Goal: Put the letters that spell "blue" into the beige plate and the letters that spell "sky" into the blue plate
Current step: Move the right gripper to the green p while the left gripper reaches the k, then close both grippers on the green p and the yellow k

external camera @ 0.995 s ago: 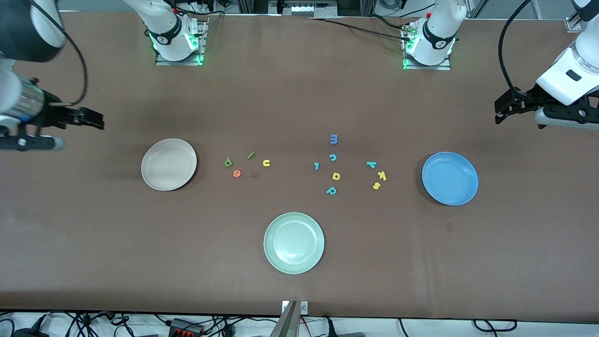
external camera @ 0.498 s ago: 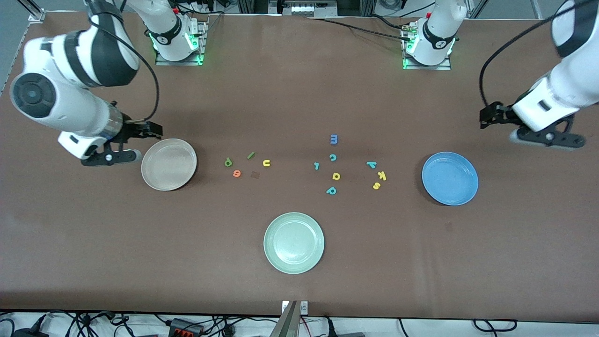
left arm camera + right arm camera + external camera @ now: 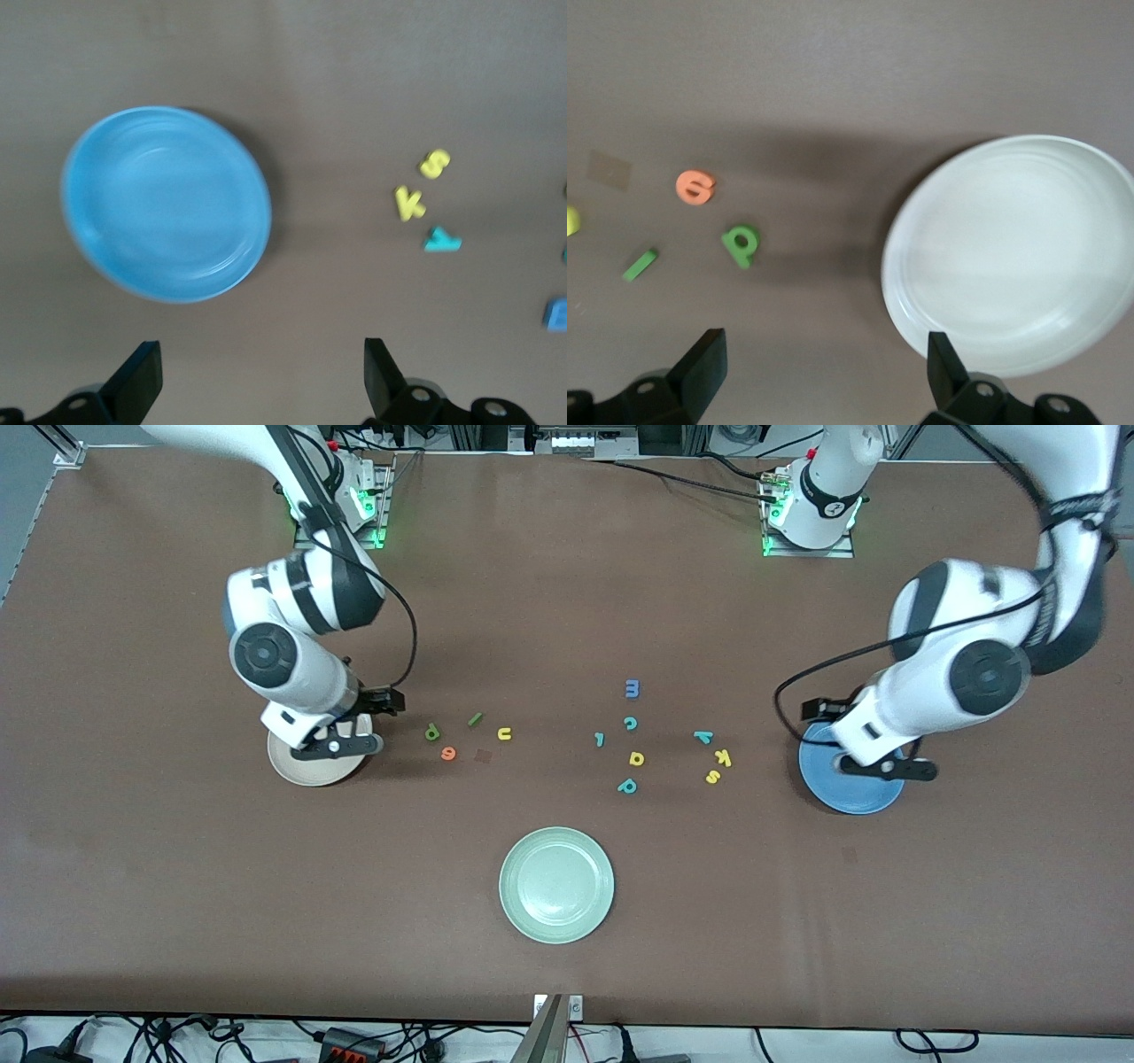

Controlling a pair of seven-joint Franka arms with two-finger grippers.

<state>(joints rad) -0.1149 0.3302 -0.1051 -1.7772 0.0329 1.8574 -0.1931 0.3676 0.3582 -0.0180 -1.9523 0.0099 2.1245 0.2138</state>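
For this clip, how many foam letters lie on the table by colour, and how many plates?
Green letters: 2, b and l
Yellow letters: 4, u, a, k, s
Orange letters: 1, e
Teal letters: 4
Blue letters: 1, m
Plates: 3, beige, blue, green
Total: 15

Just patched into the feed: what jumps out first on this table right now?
Both arms hang over the end plates: the right hand, open, over the beige plate, the left hand, open, over the blue plate. Between the plates lie scattered foam letters: the b, l, u, e group toward the beige plate, the s, k, y group toward the blue plate. An empty pale green plate sits nearest the front camera.
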